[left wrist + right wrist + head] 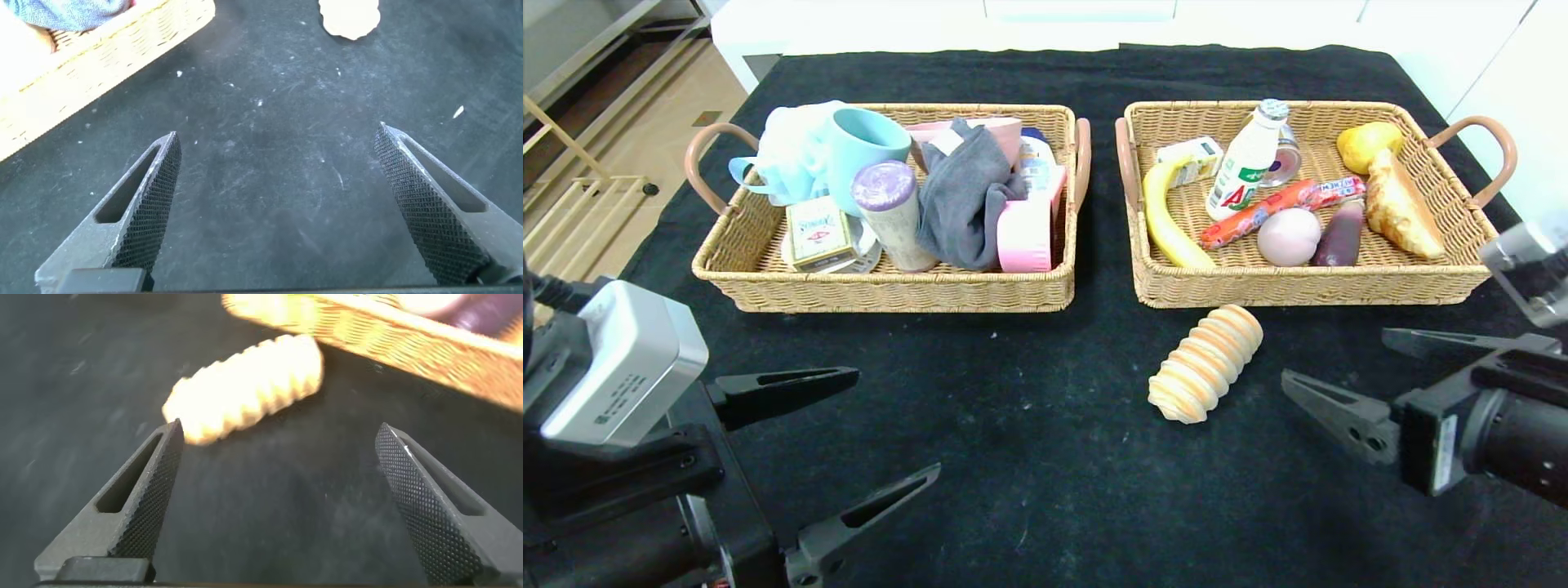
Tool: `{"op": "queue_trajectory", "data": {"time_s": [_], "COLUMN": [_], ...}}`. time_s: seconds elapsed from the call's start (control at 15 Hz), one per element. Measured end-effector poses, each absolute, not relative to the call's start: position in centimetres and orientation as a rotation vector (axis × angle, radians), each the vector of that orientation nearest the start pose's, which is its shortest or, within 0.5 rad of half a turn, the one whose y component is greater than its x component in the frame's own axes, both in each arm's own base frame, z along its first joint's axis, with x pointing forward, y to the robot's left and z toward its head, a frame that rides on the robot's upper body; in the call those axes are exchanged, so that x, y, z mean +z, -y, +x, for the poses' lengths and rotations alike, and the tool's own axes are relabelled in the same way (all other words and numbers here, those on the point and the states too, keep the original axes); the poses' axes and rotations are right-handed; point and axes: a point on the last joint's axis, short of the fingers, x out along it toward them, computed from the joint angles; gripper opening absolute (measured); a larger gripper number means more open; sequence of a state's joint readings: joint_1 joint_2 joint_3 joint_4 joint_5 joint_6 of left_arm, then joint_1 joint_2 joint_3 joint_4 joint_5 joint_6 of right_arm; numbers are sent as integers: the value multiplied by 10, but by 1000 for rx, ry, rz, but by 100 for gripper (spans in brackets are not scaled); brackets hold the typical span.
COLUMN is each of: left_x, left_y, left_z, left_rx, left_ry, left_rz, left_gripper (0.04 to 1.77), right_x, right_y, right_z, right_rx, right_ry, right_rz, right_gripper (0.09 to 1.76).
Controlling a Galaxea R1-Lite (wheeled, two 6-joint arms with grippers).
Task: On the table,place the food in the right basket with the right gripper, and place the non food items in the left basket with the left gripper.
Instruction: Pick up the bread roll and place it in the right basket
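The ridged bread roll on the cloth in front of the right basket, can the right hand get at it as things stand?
Probably yes. The bread roll lies alone on the black cloth, clear of the right basket, and the right hand is open beside it with nothing between them.

Two wicker baskets sit on the black cloth: a left basket (pixel 882 290) and a right basket (pixel 1307 286).

The left one holds about seven things: one teal mug (pixel 866 151), one pale blue cloth (pixel 788 151), one small box (pixel 818 235), one purple-capped canister (pixel 892 214), one grey cloth (pixel 968 200), and two pink items (pixel 1025 233), partly hidden.

The right one holds one banana (pixel 1164 216), one bottle (pixel 1245 163), one sausage (pixel 1278 206), one egg (pixel 1288 237), one croissant (pixel 1401 208), one lemon (pixel 1368 143).

One ridged bread roll (pixel 1205 363) lies outside.
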State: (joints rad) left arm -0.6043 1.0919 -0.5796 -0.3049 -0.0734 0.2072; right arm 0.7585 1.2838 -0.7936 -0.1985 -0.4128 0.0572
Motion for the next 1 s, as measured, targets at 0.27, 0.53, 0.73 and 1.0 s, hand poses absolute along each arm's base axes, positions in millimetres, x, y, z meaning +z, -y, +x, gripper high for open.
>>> {"op": "queue_trajectory", "data": {"time_s": [0.27, 0.53, 0.73, 1.0], "left_x": [226, 226, 227, 228], "left_y": [87, 87, 87, 87], "left_z": [124, 125, 124, 124], "left_rx": [-688, -688, -687, -687], "left_ry": [-132, -129, -128, -123], "left_rz": [254, 253, 253, 253], "left_gripper": [171, 172, 172, 172], "right_x": [242, 248, 241, 228], "right_y": [-171, -194, -206, -216], "right_z": [177, 197, 213, 229], "right_rx": [167, 85, 31, -50], "right_ry": [-346, -444, -473, -475], "right_rz": [22, 197, 245, 298], "right_gripper": [171, 171, 171, 171]}}
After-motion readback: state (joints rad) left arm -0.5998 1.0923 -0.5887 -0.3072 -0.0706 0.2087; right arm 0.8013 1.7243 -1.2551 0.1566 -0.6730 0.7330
